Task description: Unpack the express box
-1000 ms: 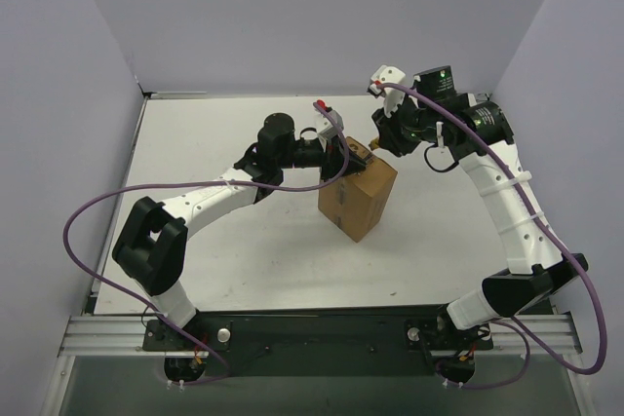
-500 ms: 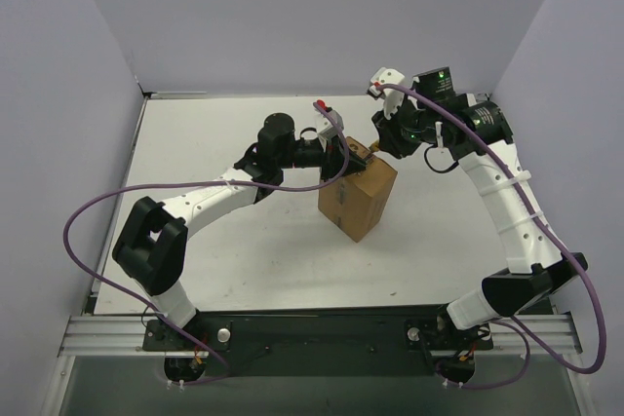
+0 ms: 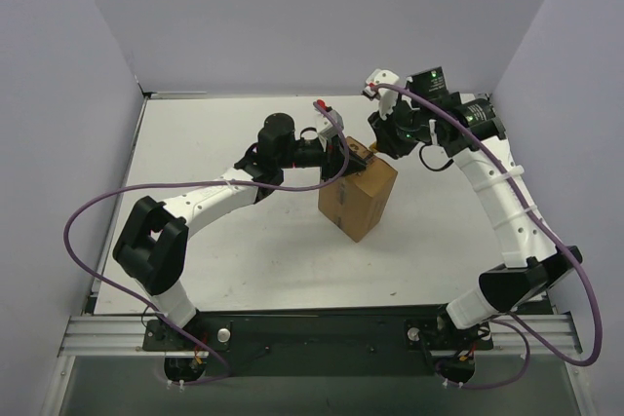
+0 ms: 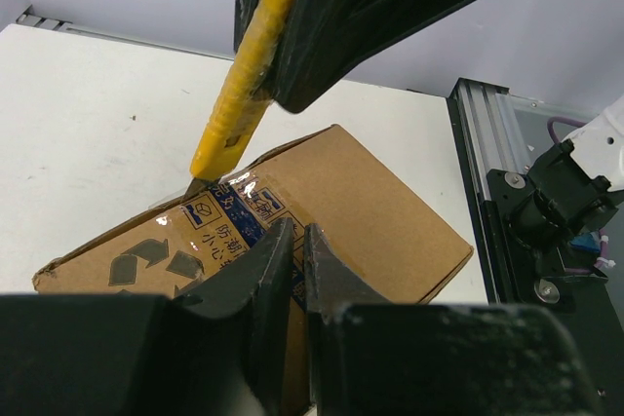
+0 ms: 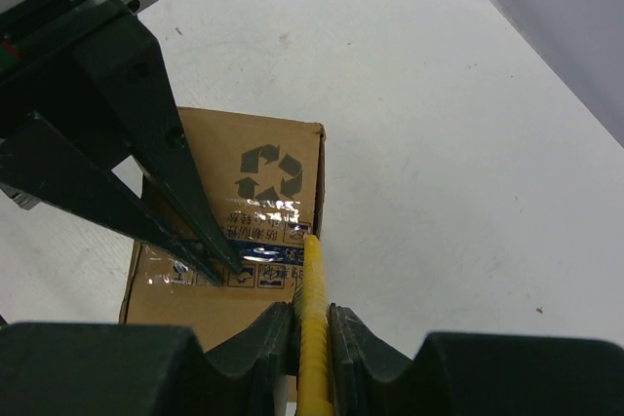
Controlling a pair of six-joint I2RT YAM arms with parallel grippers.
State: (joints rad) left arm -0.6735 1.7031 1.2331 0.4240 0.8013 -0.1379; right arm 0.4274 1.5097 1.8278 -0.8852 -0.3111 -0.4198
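The express box (image 3: 359,200) is a brown carton on the white table, with clear tape and blue print on its top. My right gripper (image 3: 373,146) is shut on a yellow utility knife (image 5: 314,338), whose tip touches the taped top at the box's (image 5: 283,143) edge. In the left wrist view the knife (image 4: 244,104) slants down onto the box (image 4: 390,211). My left gripper (image 4: 290,231) is shut, with only a thin slit between its fingers, and its tips rest on the tape. It shows in the top view as the left gripper (image 3: 340,158) and in the right wrist view as the left gripper (image 5: 229,262).
An aluminium rail (image 4: 487,172) runs along the table's near edge, with the right arm's base (image 4: 565,202) beside it. Purple cables (image 3: 97,207) loop off both arms. Grey walls close in the table on three sides.
My right wrist has shifted slightly to the left with the knife. The left arm and the box have stayed put.
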